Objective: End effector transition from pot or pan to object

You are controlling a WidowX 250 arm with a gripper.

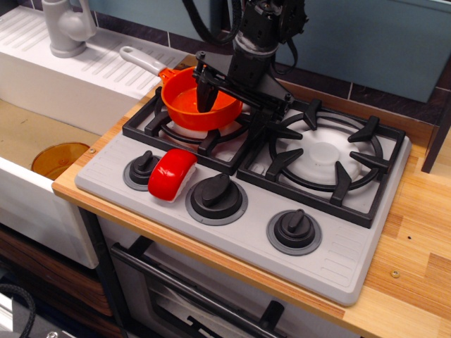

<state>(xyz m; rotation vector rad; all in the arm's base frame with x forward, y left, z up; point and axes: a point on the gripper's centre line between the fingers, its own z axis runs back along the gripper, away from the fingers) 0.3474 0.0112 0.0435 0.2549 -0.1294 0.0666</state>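
1. Wooden table (416, 282) with a grey toy stove top (338, 271) sitting on it, blue-grey wall behind, white sink unit (63, 77) with a grey tap (65, 28) off to the far side.
2. Black tool (232, 95) hangs off a black jointed arm (264, 32) with cables, coming down from the top of the shot. One dark finger (206, 95) dips down inside the pot, the other finger (264, 113) is outside the rim, over the grate between the two burners. So the fingers are spread wide apart, nothing pinched between them that I can see.
3. Pot (199, 98) is bright orange, round, sitting on the black grate (184, 130) of the burner nearer the sink. Its light grey handle (143, 60) points back toward the sink. Looks upright.
4. Red block (171, 174), glossy with a white underside, lies on the grey front panel between the first knob (143, 169) and the middle knob (216, 197), just beside both. It's in front of the pot's burner, well clear of the tool.
5. Third knob (294, 229) is further along the same panel, under the second burner (324, 151), which has only its white cap.
6. Down in the sink basin there's an orange disc (60, 158).
7. Below the stove, a dark oven door handle (190, 299) shows at the front.
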